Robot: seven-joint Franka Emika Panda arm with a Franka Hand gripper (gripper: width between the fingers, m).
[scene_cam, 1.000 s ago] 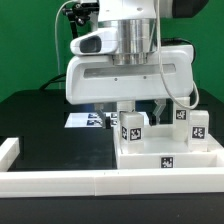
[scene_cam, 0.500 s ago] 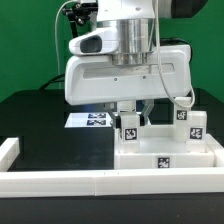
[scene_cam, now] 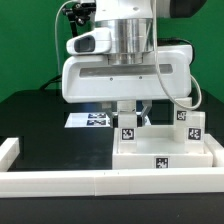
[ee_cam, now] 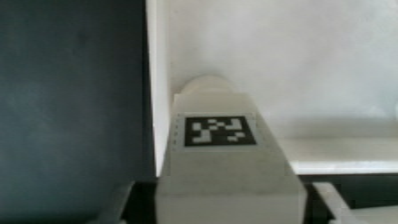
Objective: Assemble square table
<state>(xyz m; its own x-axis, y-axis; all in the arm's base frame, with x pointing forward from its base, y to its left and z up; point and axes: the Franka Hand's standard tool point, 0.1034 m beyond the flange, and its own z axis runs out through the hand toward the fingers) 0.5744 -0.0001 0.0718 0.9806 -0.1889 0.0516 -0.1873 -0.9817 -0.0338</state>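
**Tool low over the square table, 1 leg between its fingers**

From where I stand, the arm's big white head fills the upper middle of the exterior view, and the tool (scene_cam: 130, 112) reaches down from it to the near left corner of the square table (scene_cam: 165, 158). The slab lies flat on the black worktop (scene_cam: 40, 125), toward the exterior view's right, pushed up against the white border bar (scene_cam: 60, 181) that runs along the front. A black-and-white tag shows on the slab's front edge.

A short white leg (scene_cam: 130, 131) stands upright at the slab's left side, directly beneath the tool, tag facing the camera. In the wrist view the same leg (ee_cam: 221, 140) fills the centre, its tagged face toward the lens, with the 2 fingers (ee_cam: 143, 200) pressed in at each side of it, so the tool looks closed on the leg with only the leg's width between its fingers. I cannot tell whether the leg's base touches the slab.

More tagged legs (scene_cam: 194, 125) stand upright at the slab's far right side, well apart from the held 1. Behind the arm, the marker board (scene_cam: 88, 120) lies flat on the worktop, partly hidden.
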